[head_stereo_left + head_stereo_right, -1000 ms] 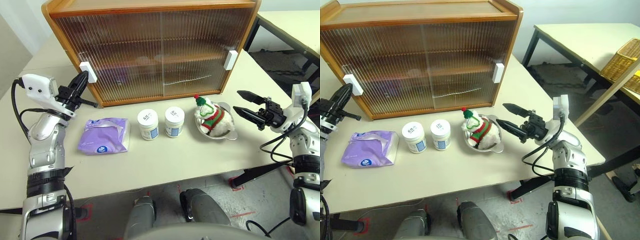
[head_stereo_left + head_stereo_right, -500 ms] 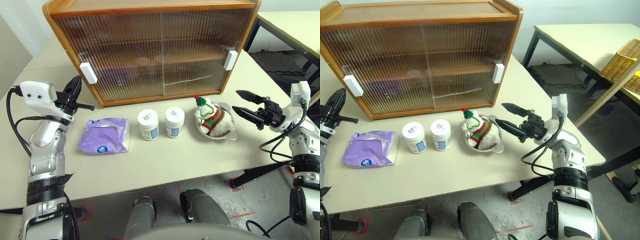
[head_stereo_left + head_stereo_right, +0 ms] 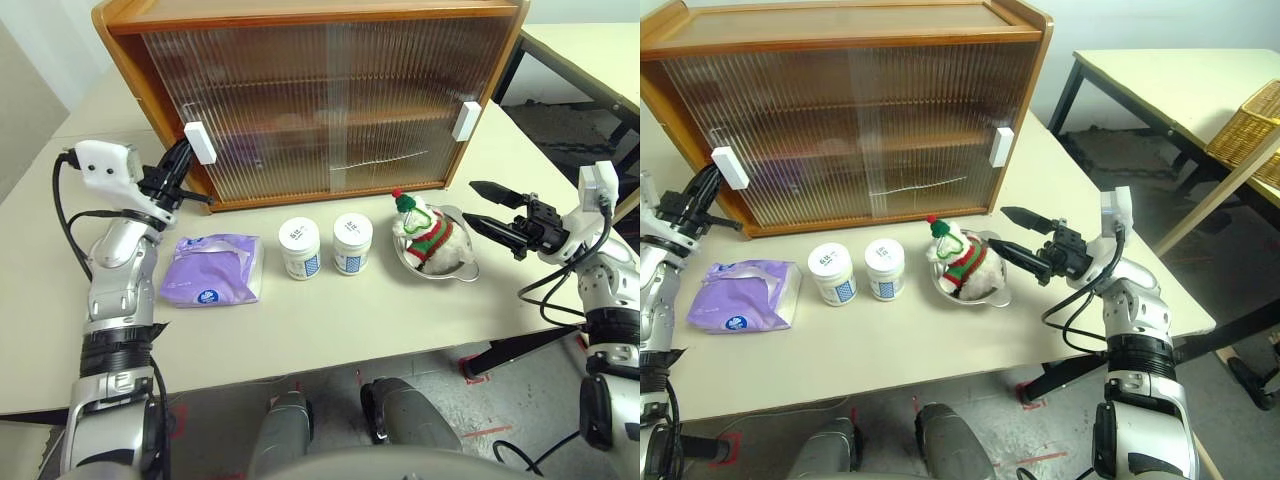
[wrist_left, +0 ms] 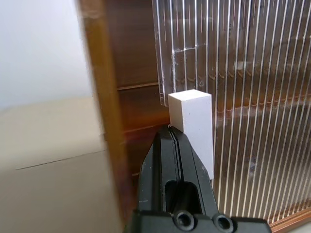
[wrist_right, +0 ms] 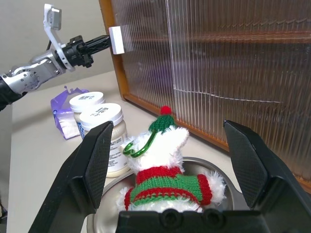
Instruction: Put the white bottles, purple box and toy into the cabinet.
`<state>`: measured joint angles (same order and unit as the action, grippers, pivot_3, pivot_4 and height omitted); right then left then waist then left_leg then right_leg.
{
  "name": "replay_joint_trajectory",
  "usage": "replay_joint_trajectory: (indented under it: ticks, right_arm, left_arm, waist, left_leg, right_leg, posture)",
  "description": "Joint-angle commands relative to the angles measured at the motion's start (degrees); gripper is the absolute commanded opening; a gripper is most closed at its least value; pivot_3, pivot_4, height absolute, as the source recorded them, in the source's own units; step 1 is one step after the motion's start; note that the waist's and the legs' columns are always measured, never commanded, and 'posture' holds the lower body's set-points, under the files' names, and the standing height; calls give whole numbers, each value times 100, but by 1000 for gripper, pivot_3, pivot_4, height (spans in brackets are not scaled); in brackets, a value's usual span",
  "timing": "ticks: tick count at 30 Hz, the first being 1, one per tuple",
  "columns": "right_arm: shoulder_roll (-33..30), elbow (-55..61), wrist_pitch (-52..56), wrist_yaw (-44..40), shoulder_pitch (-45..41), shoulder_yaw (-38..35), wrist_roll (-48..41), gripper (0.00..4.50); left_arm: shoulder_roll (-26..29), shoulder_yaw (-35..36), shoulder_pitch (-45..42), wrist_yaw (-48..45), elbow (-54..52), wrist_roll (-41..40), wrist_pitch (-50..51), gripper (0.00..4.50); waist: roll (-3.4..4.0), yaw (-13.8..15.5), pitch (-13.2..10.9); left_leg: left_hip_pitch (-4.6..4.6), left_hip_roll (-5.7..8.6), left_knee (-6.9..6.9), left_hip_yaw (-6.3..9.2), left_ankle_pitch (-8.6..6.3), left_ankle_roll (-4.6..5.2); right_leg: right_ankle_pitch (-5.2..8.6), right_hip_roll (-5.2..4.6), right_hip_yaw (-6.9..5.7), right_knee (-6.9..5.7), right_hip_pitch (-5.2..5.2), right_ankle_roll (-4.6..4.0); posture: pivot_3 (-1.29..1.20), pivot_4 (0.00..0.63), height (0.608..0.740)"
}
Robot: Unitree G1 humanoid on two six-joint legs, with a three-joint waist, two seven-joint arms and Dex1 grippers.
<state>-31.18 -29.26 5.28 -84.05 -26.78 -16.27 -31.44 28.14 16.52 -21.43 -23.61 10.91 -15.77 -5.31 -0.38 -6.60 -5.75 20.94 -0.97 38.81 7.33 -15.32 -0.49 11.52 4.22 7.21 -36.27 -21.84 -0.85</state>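
Pressing closed left tool (image 4: 173, 133) beside white handle (image 4: 192, 124), right tool (image 5: 172, 145) spread wide framing toy (image 5: 165, 182)

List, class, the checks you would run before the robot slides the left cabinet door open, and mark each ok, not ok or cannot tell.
1. Left gripper fingers shut: ok.
2. Its tip sits at the white handle of the left door, on the side nearest the cabinet frame, in place to push: ok. True contact: cannot tell.
3. Both doors closed: ok, so nothing can go in yet.
4. Purple box, two white bottles and toy wait on the table in front: ok.
5. Toy lies in a steel bowl, not on the table: ok.
6. Right gripper open, beside the toy and apart from it: ok.
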Motion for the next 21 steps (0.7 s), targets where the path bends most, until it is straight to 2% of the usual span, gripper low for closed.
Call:
replay_joint_trajectory:
  ticks: [1, 9, 12, 21]
  right_arm:
    - [39, 56, -12, 18, -41, 113, -3, 4500]
    - [175, 188, 126, 112, -52, 165, -111, 4500]
    - [198, 267, 153, 151, -33, 178, -118, 4500]
    - [252, 652, 358, 173, 55, 76, -419, 4500]
  left_arm:
    - [-160, -259, -259, -106, 171, 49, 30, 31]
    - [-584, -579, -670, -265, 363, -48, 341, 31]
    - [-747, -744, -762, -327, 415, -3, 371, 31]
    - [-1158, -1274, -661, -553, 261, 111, 480, 31]
  waist:
    - [0, 10, 0]
    - [0, 28, 0]
    - [0, 44, 0]
    - [1, 61, 0]
  left_leg:
    - [0, 2, 1, 1, 0, 0]
    - [-5, 12, 2, -6, 1, 1]
    - [-6, 16, 4, -6, 3, 3]
    - [-9, 42, 9, -3, 8, 11]
  right_leg:
    - [1, 0, 0, 1, 3, 2]
    - [6, -1, 1, 4, 18, 18]
    - [25, -2, 0, 5, 23, 53]
    - [33, -11, -1, 8, 40, 74]
  posture:
    - [-167, 76, 740]
    - [-171, 80, 740]
    - [-178, 79, 740]
    - [-196, 80, 740]
